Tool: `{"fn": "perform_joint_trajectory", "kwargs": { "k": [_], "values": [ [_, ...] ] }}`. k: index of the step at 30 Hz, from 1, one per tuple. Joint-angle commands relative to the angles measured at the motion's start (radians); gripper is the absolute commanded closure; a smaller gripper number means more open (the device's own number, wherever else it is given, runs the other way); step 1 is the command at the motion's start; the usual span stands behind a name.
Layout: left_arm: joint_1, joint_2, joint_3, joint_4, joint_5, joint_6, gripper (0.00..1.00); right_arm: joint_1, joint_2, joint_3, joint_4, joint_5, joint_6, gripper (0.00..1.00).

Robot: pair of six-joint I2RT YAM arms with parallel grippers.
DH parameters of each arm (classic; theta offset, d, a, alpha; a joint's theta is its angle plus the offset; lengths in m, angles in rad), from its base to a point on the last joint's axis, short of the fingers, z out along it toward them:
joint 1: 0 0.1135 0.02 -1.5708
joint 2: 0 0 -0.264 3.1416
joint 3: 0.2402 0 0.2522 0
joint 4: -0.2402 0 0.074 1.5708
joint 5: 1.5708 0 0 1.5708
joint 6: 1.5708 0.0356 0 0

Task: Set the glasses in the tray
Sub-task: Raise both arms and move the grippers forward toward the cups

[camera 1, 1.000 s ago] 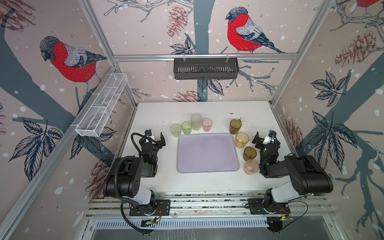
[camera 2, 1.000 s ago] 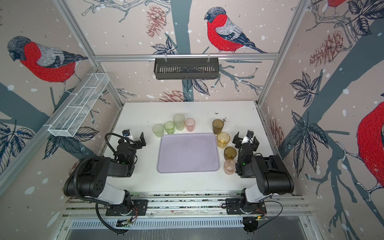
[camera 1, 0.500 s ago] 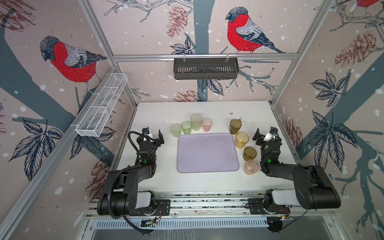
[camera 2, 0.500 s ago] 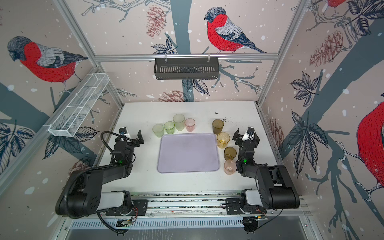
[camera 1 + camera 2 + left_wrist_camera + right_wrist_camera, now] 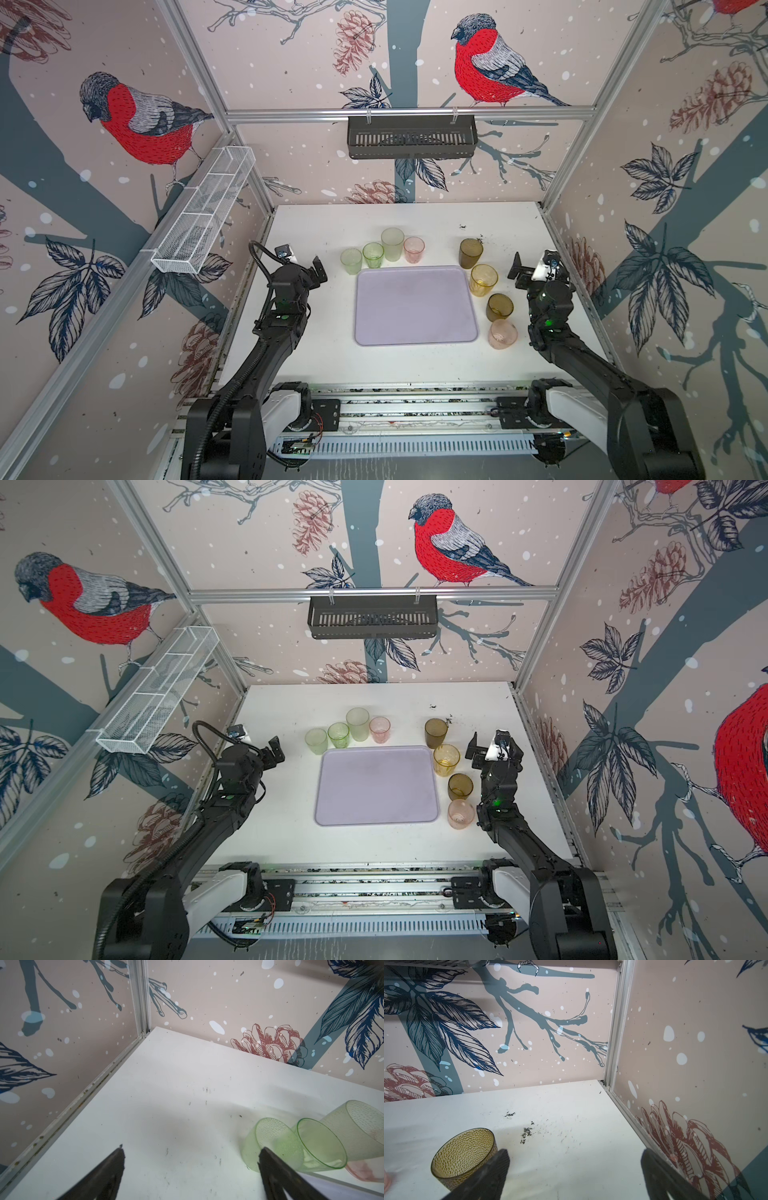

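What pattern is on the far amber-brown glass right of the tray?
Dimpled, scale-like texture on translucent dark amber glass; shows best in the right wrist view.

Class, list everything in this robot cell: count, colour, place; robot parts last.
green glasses: 3, pale, row behind tray
pink glasses: 2, pink, one ends that row, one at tray's near right corner
dark amber glasses: 2, brown, right of tray
yellow-amber glass: 1, yellow, between those two
tray: 1, lavender, table centre
table: 1, white, underneath
black basket: 1, black, back wall
wire basket: 1, white, left wall
left gripper: 1, black, open, tray's left
right gripper: 1, black, open, right of glasses
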Motion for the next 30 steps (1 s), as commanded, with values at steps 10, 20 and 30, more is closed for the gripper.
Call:
{"fn": "perform_joint_trajectory", "kwargs": {
  "k": [10, 20, 30],
  "values": [
    [-0.020, -0.157, 0.099, -0.442, 0.069, -0.154, 0.00, 0.070, -0.157, 0.100, -0.272, 0.001, -0.039, 0.00],
    [-0.031, -0.172, 0.290, -0.776, 0.097, -0.272, 0.00, 0.201, -0.220, 0.238, -0.546, 0.138, 0.191, 0.00],
    [-0.034, -0.057, 0.457, -0.973, 0.156, -0.367, 0.00, 0.272, -0.210, 0.444, -0.856, 0.128, 0.276, 0.00]
  ]
}}
